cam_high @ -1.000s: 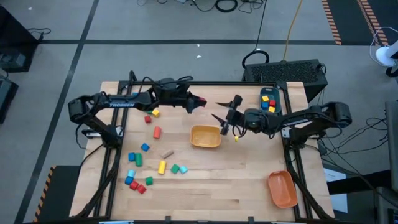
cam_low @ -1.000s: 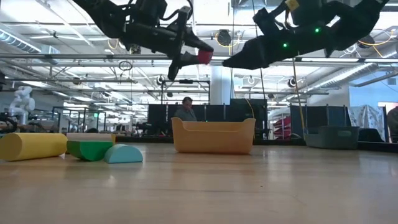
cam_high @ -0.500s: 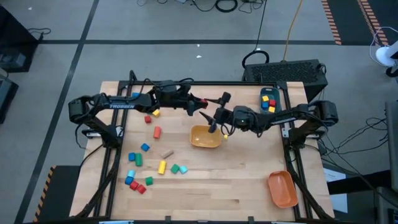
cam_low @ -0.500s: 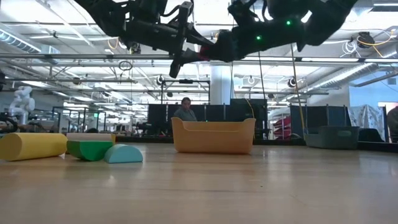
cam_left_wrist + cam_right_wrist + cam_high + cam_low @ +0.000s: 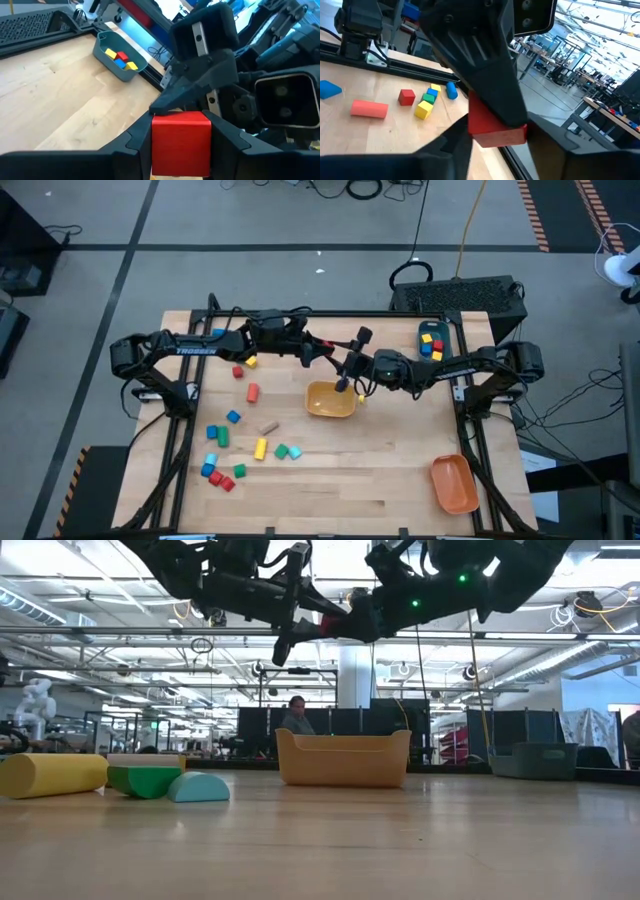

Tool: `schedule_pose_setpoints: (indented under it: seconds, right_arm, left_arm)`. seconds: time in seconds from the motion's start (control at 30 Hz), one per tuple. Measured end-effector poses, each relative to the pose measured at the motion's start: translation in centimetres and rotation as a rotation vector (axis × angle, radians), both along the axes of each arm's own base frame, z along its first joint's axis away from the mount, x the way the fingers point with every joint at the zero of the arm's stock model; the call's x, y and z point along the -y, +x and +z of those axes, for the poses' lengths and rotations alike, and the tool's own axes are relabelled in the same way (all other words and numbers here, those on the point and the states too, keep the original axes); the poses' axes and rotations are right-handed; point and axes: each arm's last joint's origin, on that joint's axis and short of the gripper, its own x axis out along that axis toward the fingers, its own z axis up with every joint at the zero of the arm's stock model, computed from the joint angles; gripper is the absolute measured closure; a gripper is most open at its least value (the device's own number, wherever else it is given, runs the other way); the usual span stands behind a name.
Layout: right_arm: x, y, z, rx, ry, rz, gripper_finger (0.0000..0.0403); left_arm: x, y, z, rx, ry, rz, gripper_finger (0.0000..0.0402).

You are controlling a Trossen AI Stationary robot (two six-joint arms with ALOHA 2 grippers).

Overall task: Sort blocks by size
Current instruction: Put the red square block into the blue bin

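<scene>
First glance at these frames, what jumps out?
The two hands meet in mid-air above the yellow bin at table centre: the left hand grips a red block, and the right hand has its fingers around the same block. Loose blocks lie scattered on the table's left side.

We counted three bins: one yellow (image 5: 330,400), one orange (image 5: 453,483), one teal (image 5: 434,343). About eighteen blocks (image 5: 232,417) lay loose; four more sat in the teal bin.
</scene>
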Motion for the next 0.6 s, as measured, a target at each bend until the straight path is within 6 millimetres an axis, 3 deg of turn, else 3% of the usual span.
schedule_pose_setpoints:
  seconds: [0.07, 0.33, 0.6]
  right_arm:
    - [0.0, 0.0, 0.0, -0.006, -0.011, -0.003, 0.0286]
    - [0.1, -0.1, -0.1, -0.02, -0.006, -0.084, 0.0288]
    - [0.4, -1.6, -0.2, -0.15, 0.039, -0.203, 0.0288]
  left_arm:
    - [0.0, 0.0, 0.0, -0.003, -0.021, 0.006, 0.0264]
    - [-0.1, -0.1, 0.0, -0.004, 0.017, -0.001, 0.0215]
    - [-1.7, -0.8, -0.4, -0.042, 0.009, -0.017, 0.0205]
